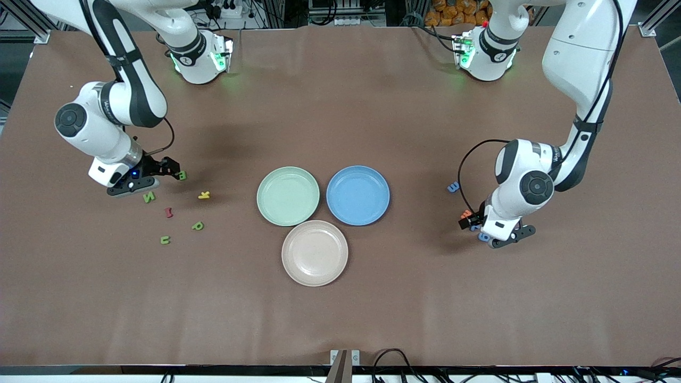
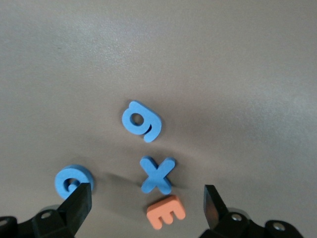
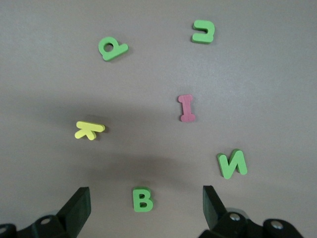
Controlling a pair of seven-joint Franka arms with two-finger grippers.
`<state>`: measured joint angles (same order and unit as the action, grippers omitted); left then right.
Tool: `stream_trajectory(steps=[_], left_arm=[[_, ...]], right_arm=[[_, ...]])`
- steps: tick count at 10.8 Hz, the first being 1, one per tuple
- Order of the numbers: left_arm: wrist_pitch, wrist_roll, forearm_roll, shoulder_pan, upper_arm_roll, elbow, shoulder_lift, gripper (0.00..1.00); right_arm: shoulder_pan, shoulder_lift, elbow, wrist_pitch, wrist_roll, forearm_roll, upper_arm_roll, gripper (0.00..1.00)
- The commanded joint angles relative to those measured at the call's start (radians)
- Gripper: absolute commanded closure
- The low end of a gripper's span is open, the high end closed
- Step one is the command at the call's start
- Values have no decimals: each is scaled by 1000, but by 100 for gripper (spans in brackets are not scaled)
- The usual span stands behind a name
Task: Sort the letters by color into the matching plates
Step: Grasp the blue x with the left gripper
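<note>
Foam letters (image 3: 142, 199): B, N, X, E

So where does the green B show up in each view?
Front view: green B lies on the table just off the right gripper, at the right arm's end.
Right wrist view: green B sits between the open gripper's fingers.
Left wrist view: not in it.
Shared landmark: green N beside it.

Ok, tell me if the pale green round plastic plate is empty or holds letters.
Empty: the pale green round plastic plate shows only bare surface.
</note>
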<state>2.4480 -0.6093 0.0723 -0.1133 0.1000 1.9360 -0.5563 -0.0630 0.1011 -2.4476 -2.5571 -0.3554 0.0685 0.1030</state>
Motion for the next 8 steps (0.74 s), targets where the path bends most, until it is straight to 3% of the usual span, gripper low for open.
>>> stream_trajectory(steps=[1, 8], left_arm=[[46, -53, 26, -16, -22, -20, -37, 0], [54, -128, 24, -29, -28, -48, -74, 0]], right_arm=[[20, -20, -86, -107, -23, -16, -3, 0], [28, 28, -125, -193, -23, -16, -5, 0]])
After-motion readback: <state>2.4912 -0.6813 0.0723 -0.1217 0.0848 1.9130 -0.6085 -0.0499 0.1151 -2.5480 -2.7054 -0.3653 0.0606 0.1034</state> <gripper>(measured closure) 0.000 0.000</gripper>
